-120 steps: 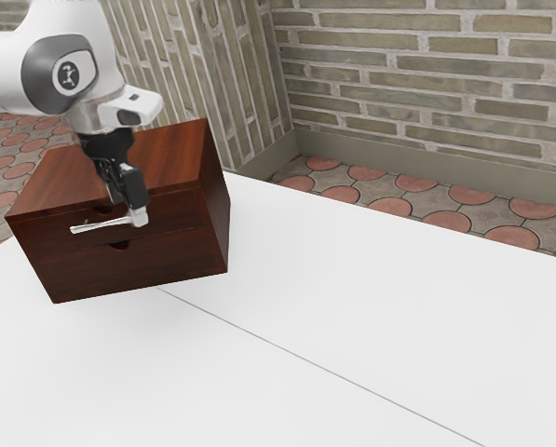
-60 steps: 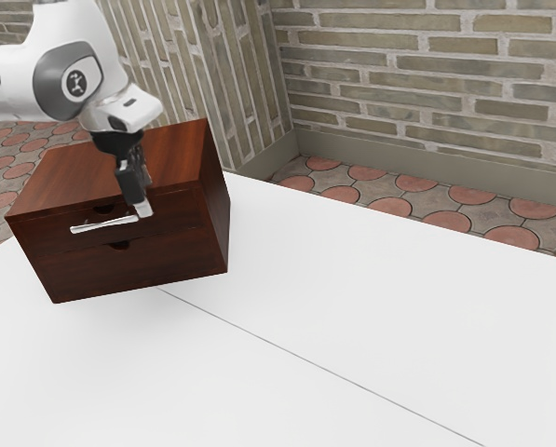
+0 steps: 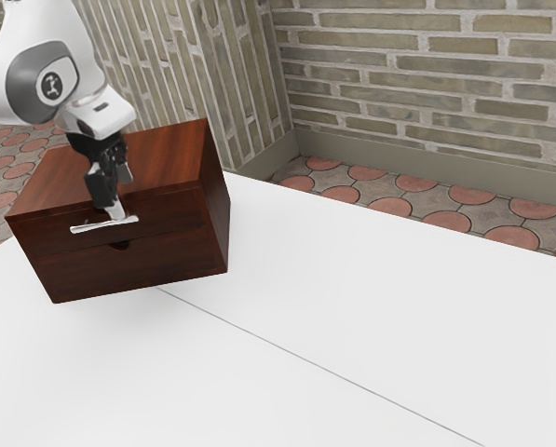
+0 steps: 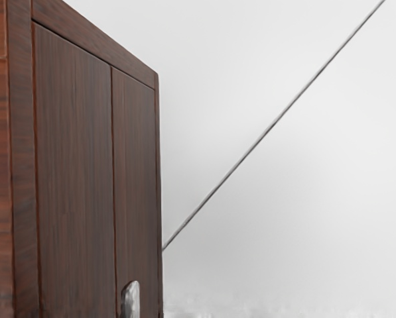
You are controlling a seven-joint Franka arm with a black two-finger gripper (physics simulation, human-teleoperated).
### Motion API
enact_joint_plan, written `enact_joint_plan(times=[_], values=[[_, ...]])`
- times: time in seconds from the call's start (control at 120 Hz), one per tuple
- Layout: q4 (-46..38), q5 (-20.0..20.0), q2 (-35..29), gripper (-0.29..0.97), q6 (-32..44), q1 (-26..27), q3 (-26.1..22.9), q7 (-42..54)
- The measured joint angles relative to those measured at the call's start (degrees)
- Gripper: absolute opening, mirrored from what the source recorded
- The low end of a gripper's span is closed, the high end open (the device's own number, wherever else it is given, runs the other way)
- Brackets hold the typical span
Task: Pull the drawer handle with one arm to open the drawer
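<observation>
Item: wooden cabinet (image 3: pixel 180 186), sitting at the far corner of the white table (image 3: pixel 371 307) toward the exterior view's left, with a brick wall (image 3: pixel 427 74) standing behind it. Item: drawer (image 3: pixel 170 209), occupying the upper band of the cabinet front and lying flush with the face, so it is reading as not yet opened. Item: drawer handle (image 3: pixel 103 223), a pale metal bar running across the drawer front and standing proud of the wood, which is offering a hold for something coming down from above. Item: gripper (image 3: pixel 115 214), hanging tip-down from the white arm (image 3: pixel 49 79) directly over the bar's end nearer the exterior view's right, its tip appearing to be meeting the bar; the side-on angle is hiding whether the claw is released or clenched, so its state cannot be told. The downward pose is probably serving to straddle the bar so that a pull away from the cabinet front carries the drawer with it. Wrist view: the camera is looking along the dark front panels of the cabinet (image 4: pixel 71 185), catching a grey sliver of the drawer handle (image 4: pixel 130 299) just under the hand, with the table's seam (image 4: pixel 270 126) running off beyond. Judgement: the grasp is looking close to being set; the pull itself is not yet showing.
</observation>
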State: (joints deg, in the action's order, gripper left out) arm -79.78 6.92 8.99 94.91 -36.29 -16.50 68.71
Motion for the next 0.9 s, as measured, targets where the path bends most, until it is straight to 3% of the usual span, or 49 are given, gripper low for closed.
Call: enact_joint_plan(times=[0.608, 0.9], values=[[-17.5, -1.6, -11.8, 0.68, 9.0, -4.0, 2.1, 6.1], [-21.0, -1.9, -12.4, 0.68, 13.2, -2.4, 2.1, 7.5]])
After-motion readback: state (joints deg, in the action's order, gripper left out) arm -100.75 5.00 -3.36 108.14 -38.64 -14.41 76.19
